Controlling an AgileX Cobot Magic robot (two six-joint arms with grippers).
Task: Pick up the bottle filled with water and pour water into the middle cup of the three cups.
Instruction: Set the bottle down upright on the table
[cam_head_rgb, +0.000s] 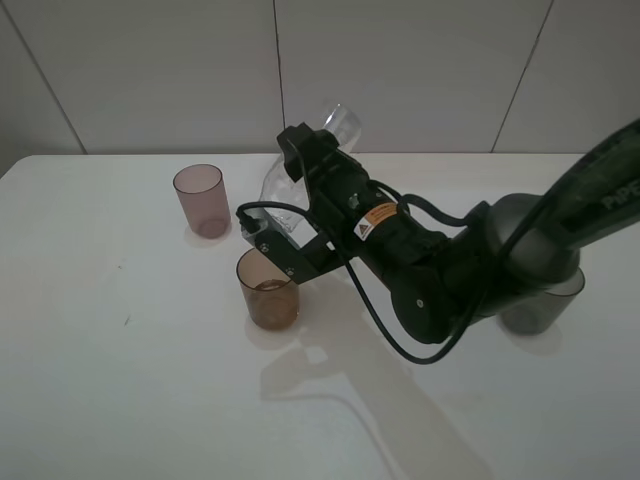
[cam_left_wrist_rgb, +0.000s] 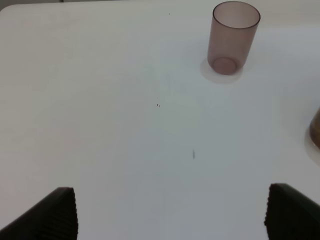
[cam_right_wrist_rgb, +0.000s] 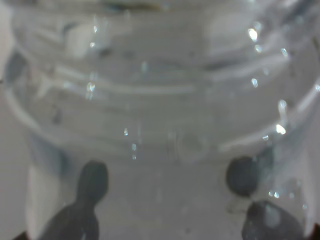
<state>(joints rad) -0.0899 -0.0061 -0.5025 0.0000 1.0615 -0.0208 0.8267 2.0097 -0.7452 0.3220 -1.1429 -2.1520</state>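
Observation:
My right gripper (cam_head_rgb: 285, 197) is shut on the clear bottle (cam_head_rgb: 340, 122) and reaches across the middle of the white table (cam_head_rgb: 120, 400). The bottle is tilted steeply, base up and back, neck down over the amber-brown middle cup (cam_head_rgb: 268, 292). The neck itself is hidden behind the gripper. The mauve-pink cup (cam_head_rgb: 202, 200) stands to the back left. The dark grey cup (cam_head_rgb: 545, 305) stands on the right, partly behind the arm. The bottle (cam_right_wrist_rgb: 160, 100) fills the right wrist view. My left gripper (cam_left_wrist_rgb: 170, 215) is open and empty above bare table, with the mauve-pink cup (cam_left_wrist_rgb: 234, 37) ahead of it.
The amber cup's edge (cam_left_wrist_rgb: 316, 131) shows at the side of the left wrist view. A white tiled wall (cam_head_rgb: 400, 70) runs behind the table. The right arm's cable (cam_head_rgb: 375, 320) hangs low beside the amber cup.

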